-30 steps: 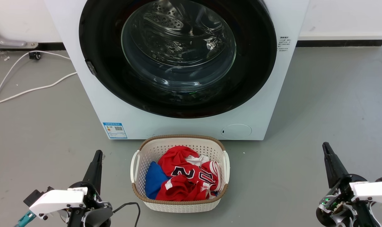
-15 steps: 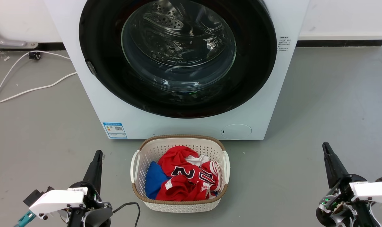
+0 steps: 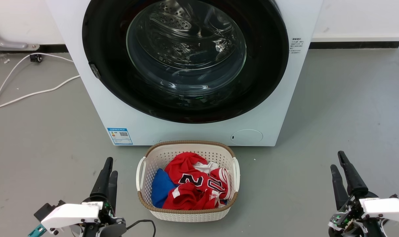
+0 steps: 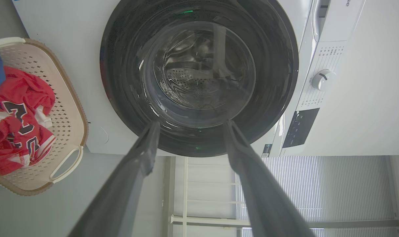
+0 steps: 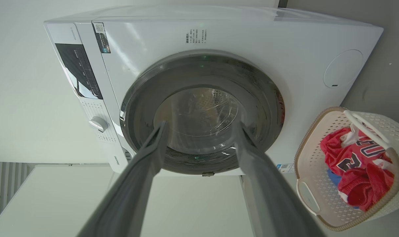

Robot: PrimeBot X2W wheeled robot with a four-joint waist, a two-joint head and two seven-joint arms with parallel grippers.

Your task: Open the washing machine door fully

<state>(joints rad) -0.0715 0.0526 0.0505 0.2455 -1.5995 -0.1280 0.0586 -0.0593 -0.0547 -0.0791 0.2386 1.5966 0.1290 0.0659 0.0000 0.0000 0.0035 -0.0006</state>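
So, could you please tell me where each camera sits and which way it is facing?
Head view: on the head, facing forward and down at the washing machine door and basket; left tool lower left, right tool lower right.
Left wrist view: on the left wrist, facing the door along its own open fingers.
Right wrist view: on the right wrist, same aim, own fingers showing.
Shared: all see the door and basket.

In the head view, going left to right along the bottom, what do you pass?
left gripper → basket → right gripper
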